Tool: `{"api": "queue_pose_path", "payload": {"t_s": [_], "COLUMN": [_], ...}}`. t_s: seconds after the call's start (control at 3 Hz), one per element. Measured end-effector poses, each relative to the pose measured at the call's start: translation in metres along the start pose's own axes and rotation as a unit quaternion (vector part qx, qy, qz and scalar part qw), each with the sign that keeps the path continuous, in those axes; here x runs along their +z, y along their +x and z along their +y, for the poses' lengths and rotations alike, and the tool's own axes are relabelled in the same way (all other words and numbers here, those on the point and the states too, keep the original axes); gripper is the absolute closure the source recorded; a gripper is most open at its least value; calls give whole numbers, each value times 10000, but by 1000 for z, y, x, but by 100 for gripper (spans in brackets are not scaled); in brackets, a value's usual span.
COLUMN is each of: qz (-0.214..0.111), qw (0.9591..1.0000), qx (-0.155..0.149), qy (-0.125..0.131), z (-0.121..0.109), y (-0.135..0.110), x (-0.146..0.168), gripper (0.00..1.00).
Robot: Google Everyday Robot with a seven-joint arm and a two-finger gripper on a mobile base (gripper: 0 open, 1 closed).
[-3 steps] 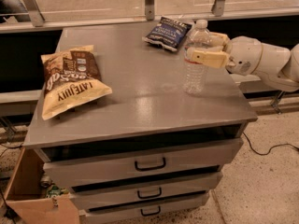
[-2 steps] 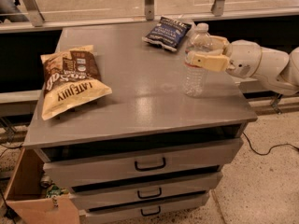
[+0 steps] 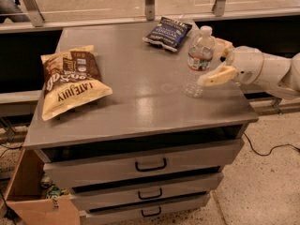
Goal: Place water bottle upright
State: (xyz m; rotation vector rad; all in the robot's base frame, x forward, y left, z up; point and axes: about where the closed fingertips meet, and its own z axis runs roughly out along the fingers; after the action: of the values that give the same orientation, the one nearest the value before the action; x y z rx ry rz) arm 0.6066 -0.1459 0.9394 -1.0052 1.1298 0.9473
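Note:
The water bottle [image 3: 198, 60], clear ribbed plastic with a white cap and a white, blue and red label band, stands upright on the grey table [image 3: 140, 97] near its right edge. My gripper [image 3: 216, 61] is just to the right of the bottle, at the end of the white arm that comes in from the right. It is open. The near finger [image 3: 216, 76] reaches in front of the bottle's lower half, and the far finger [image 3: 225, 45] shows behind its right side.
A brown-and-yellow chip bag [image 3: 72, 81] lies on the table's left side. A dark blue snack bag [image 3: 168, 32] lies at the back, behind the bottle. Drawers [image 3: 150, 164] sit under the top. A cardboard box [image 3: 28, 196] stands on the floor at lower left.
My gripper was shut around the bottle's upper part. Its fingers have since spread and it has drawn back a little to the right. The bottle stays standing.

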Motion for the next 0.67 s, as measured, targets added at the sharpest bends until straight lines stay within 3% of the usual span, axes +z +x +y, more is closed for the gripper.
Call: {"api": "queue_pose_path", "payload": {"t_s": [0.33, 0.67], "qz": [24, 429], "qw": [10000, 9983], "qx": [-21, -332], "qy": [15, 200], "z": [0, -4], "y": [0, -19], "x": [-2, -40], "gripper": [0, 0]}}
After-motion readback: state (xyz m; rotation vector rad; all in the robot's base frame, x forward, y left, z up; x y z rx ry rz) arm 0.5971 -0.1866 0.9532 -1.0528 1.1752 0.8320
